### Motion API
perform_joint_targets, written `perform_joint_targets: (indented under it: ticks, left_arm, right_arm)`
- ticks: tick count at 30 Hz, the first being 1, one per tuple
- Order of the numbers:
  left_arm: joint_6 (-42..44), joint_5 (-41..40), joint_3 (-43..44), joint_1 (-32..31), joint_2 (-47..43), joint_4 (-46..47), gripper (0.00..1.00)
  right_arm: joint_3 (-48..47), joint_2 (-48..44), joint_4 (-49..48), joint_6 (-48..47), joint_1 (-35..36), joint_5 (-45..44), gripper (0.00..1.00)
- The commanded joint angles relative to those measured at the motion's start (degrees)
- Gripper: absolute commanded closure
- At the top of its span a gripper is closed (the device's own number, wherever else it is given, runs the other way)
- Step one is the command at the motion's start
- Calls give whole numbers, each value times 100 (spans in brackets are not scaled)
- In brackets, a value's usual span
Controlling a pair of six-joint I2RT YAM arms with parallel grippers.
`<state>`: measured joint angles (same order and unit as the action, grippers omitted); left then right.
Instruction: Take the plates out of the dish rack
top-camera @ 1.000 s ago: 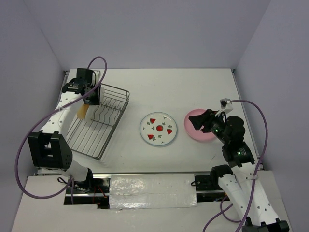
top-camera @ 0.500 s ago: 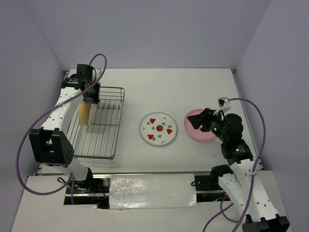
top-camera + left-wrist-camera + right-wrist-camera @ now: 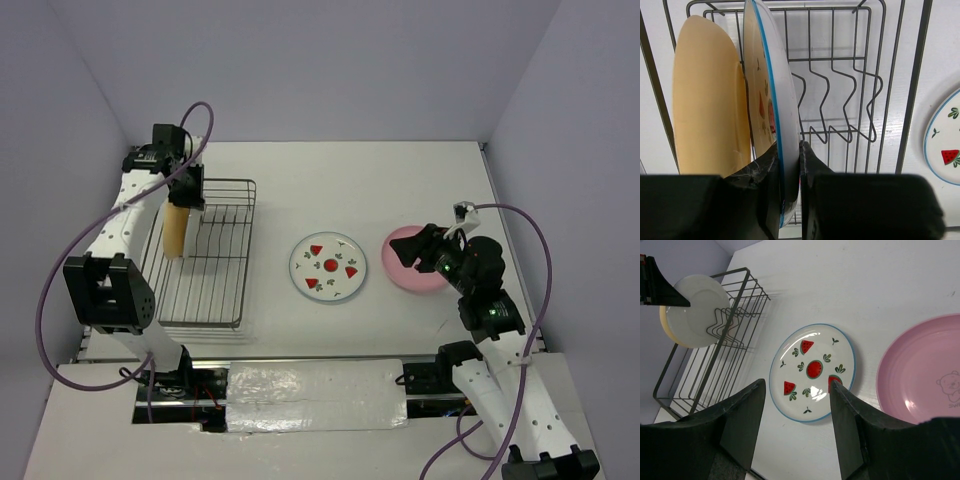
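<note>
**While the left claw bites a plate in the rack, the right one just hangs open**

Since the left wrist cam shows it best, I'll start there. The left gripper [image 3: 789, 148] is closed down on the lower rim of the racked watermelon plate [image 3: 771, 95], with one black finger [image 3: 762, 172] pressed against each face. From overhead it sits in the upper left of the frame, over the far end of the dish rack [image 3: 205, 280].

The right gripper [image 3: 797, 385] has its fingers spread well apart and nothing between them. From overhead it hangs right of centre, over the left edge of the pink plate [image 3: 412, 282]. I can't tell if it's touching that plate.

The dish rack is dark wire with thin parallel bars and raised sides, along the left of the overhead frame. Two plates stand on edge in it, both at the far end:
- the racked watermelon plate, with its painted face turned toward its neighbour
- the tan-yellow plate [image 3: 705, 95], plain, just beside it on the left in the wrist view. I can't make out whether the two touch.

On the white table [image 3: 420, 180], the loose watermelon plate [image 3: 329, 267] lies flat near the centre. It's white with a thin blue rim, red melon slices and little green sprigs. The pink plate lies flat just to its right with a sliver of table between them, and the right wrist view shows a faint bear outline on it.
</note>
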<state>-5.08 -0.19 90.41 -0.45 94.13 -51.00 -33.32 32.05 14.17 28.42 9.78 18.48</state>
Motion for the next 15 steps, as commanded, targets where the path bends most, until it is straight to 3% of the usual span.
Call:
perform_joint_targets:
  ticks: [1, 15]
  left_arm:
    - [25, -52, 407, 220, -26, 381, 100]
    - [-72, 458, 1110, 572, 229, 117, 100]
  right_arm:
    - [-34, -59, -152, -83, 15, -64, 39]
    - [-60, -120, -90, -100, 33, -178, 39]
